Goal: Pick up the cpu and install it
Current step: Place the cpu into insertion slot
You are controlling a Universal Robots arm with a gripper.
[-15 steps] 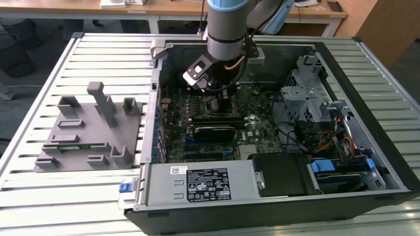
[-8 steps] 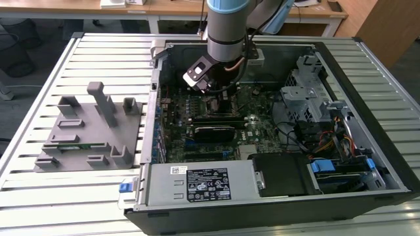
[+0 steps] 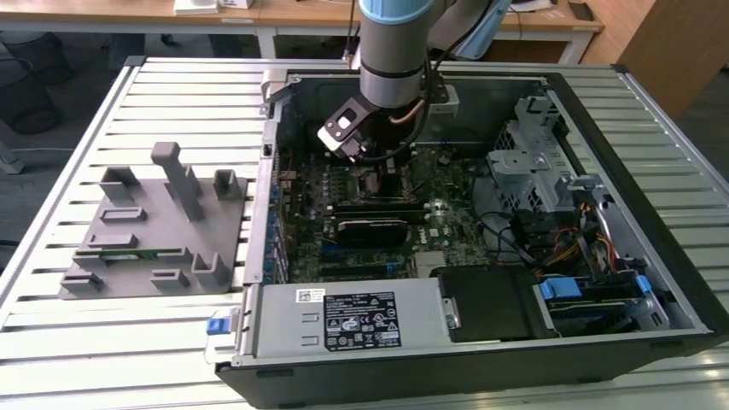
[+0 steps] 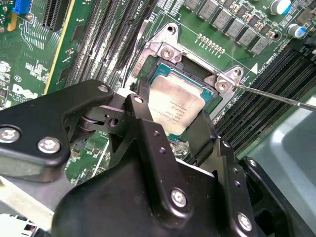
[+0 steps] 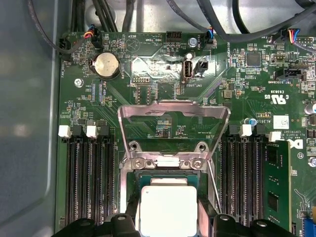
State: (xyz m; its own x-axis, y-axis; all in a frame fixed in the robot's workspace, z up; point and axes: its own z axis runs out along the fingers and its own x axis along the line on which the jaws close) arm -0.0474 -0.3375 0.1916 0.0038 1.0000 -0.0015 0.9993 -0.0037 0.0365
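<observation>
The cpu [image 4: 175, 104] [image 5: 168, 207], a silvery square chip with a thin green edge, lies level at the black socket [image 4: 195, 74] on the motherboard. My gripper [image 4: 173, 118] [image 5: 168, 219] is shut on the cpu, with one black finger [image 4: 143, 106] against one edge and the other against the opposite edge. In the exterior view the gripper [image 3: 381, 171] reaches down into the open computer case [image 3: 638, 213], over the middle of the board. The socket's metal load plate [image 5: 173, 106] stands flipped open behind the chip.
Rows of black memory slots [image 5: 89, 182] flank the socket, and a green memory stick [image 5: 274, 192] sits in one. A thin latch lever [image 4: 276, 97] juts out beside the socket. A grey parts fixture [image 3: 148, 231] lies at the exterior view's left. Cables and a drive cage [image 3: 535, 162] crowd the case's other side.
</observation>
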